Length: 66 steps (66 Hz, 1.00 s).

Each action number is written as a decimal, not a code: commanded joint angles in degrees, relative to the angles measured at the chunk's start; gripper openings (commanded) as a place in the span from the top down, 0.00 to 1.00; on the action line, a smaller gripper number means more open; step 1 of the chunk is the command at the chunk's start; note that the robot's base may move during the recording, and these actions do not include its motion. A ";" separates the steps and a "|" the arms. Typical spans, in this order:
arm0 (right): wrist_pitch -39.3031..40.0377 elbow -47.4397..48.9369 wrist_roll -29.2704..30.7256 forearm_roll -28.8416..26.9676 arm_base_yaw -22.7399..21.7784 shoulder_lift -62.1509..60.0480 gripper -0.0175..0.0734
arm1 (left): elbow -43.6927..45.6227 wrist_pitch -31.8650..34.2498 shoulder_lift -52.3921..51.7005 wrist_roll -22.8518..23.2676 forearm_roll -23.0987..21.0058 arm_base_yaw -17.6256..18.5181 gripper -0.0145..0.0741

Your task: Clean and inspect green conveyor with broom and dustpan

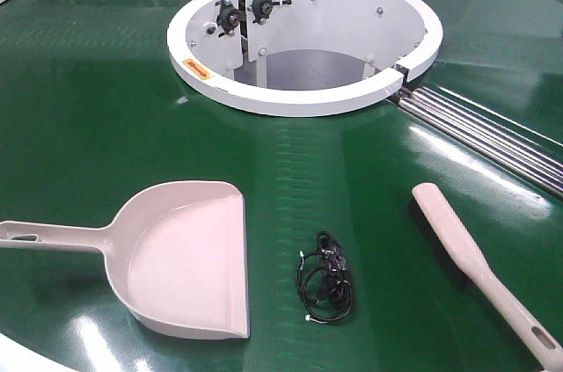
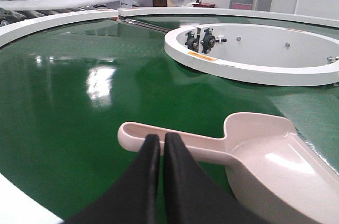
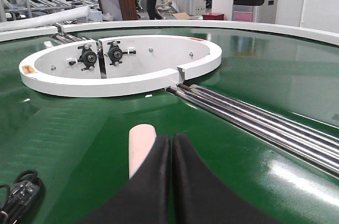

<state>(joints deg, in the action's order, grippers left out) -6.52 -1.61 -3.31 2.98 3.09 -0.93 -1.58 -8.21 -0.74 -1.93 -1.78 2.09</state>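
Note:
The green conveyor [image 1: 88,117] fills the front view. The beige dustpan [image 1: 186,258] lies on it at the left, its handle pointing left. At the right lies the flat beige broom [image 1: 457,240], bristles down and handle toward the near right corner. Neither gripper shows in the front view. In the left wrist view my left gripper [image 2: 162,137] is shut and empty, its tips hanging before the dustpan's slotted handle [image 2: 175,140]. In the right wrist view my right gripper [image 3: 171,138] is shut and empty, and the broom's rounded end [image 3: 141,142] pokes out just left of it.
A tangle of black cable [image 1: 325,277] lies between dustpan and broom, also the cable [image 3: 18,195] low left in the right wrist view. The white ring opening [image 1: 303,101] sits at the back centre. Metal rollers [image 1: 493,139] run from it toward the right.

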 commanded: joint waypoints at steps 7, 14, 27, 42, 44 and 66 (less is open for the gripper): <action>4.31 -1.15 0.12 0.29 0.04 -0.67 0.82 | -1.74 4.52 -0.83 0.51 -0.39 -0.01 0.84; 4.31 -1.15 0.12 0.29 0.04 -0.67 0.82 | -1.74 4.52 -0.83 0.51 -0.39 -0.01 0.84; 4.31 -1.15 0.12 0.29 0.04 -0.67 0.82 | -1.74 4.52 -0.83 0.51 -0.39 -0.01 0.84; 4.31 -1.15 0.12 0.29 0.04 -0.67 0.82 | -1.74 4.52 -0.83 0.51 -0.39 -0.01 0.84; 4.31 -1.15 0.12 0.29 0.04 -0.67 0.82 | -1.74 4.52 -0.83 0.51 -0.39 -0.01 0.84; 4.31 -1.15 0.12 0.29 0.04 -0.67 0.82 | -1.74 4.87 -0.83 0.15 -0.22 -0.01 0.84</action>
<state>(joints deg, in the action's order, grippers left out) -6.52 -1.61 -3.31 2.98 3.09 -0.93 -1.58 -8.11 -0.74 -1.93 -1.78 2.09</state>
